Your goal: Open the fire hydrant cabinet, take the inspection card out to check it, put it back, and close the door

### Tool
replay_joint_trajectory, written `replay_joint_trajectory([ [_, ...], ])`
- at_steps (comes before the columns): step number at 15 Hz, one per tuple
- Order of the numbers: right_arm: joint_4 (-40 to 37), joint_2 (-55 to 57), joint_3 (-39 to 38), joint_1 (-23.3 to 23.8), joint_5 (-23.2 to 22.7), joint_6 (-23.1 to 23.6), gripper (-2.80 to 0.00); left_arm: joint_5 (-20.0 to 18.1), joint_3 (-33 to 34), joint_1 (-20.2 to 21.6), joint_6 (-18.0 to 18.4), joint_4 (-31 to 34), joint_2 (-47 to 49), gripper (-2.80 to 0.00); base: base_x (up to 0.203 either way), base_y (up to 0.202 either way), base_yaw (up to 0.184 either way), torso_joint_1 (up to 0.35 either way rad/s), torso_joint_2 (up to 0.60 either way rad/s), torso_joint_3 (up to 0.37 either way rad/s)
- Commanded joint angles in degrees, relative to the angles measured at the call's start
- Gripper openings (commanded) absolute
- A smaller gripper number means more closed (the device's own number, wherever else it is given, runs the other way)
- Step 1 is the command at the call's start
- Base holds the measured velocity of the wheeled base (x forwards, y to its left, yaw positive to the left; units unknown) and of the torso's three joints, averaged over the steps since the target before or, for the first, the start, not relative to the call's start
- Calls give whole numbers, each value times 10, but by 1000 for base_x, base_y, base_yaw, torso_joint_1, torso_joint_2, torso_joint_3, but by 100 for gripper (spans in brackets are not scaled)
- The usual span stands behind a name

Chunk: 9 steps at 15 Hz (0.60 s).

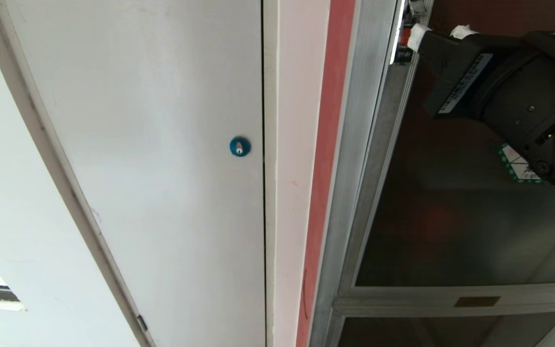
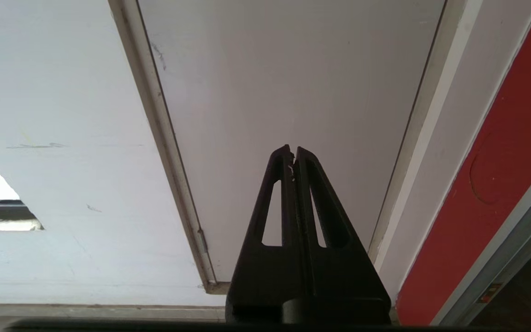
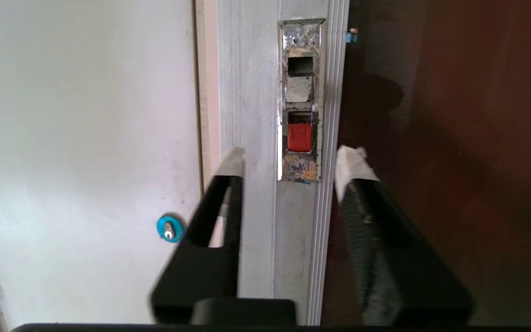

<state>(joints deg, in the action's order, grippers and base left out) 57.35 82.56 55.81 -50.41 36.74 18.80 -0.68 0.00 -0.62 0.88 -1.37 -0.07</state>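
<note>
The fire hydrant cabinet shows as a silver metal frame [image 1: 350, 159] at the right of the head view. Its door [image 1: 451, 217] is dark tinted glass with a green-bordered sticker [image 1: 516, 166] half hidden behind my right arm. My right gripper [image 1: 441, 33] is up at the door's left edge. In the right wrist view it [image 3: 291, 161] stands open, its white-taped fingertips [image 3: 351, 163] on either side of the door's silver stile, just below a recessed latch with a red button [image 3: 300, 137]. Nothing is held. The inspection card is hidden. My left gripper [image 2: 293, 152] is shut, parked before a white panel.
A plain white door [image 1: 162, 144] with a blue round lock [image 1: 239, 146] fills the left. A red strip [image 1: 328, 144] runs between it and the cabinet frame. Below the glass door sits a crossbar with a brass plate [image 1: 476, 301] and a smaller dark panel [image 1: 451, 332].
</note>
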Motion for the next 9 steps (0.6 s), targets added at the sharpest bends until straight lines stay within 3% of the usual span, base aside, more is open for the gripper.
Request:
replay_joint_trajectory([
  [1, 3, 20, 17, 0, 5, 2, 0, 0, 8, 0, 0, 0, 1, -280, 0, 0, 0, 0, 0, 0],
  [9, 0, 53, 71, 29, 14, 12, 0, 0, 8, 0, 0, 0, 1, -280, 0, 0, 0, 0, 0, 0],
])
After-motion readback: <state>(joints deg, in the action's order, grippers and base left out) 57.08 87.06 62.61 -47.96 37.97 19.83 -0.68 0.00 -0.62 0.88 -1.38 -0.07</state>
